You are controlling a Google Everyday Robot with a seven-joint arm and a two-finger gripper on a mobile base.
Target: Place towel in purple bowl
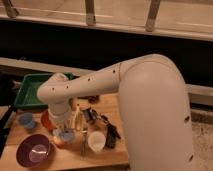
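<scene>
The purple bowl (34, 151) stands at the front left of the wooden table (65, 162). My white arm reaches down from the right, and the gripper (67, 129) is low over the table, just right of and behind the bowl. A small pale blue-white lump (66, 136), which looks like the towel, is right at the gripper's tip. I cannot see whether it is gripped or lying on the table. The arm hides part of the gripper.
A green tray (31, 90) sits at the back left. A small blue cup (26, 120) and an orange bowl (46, 120) stand left of the gripper. A white cup (96, 141) and dark utensils (110, 134) lie to its right.
</scene>
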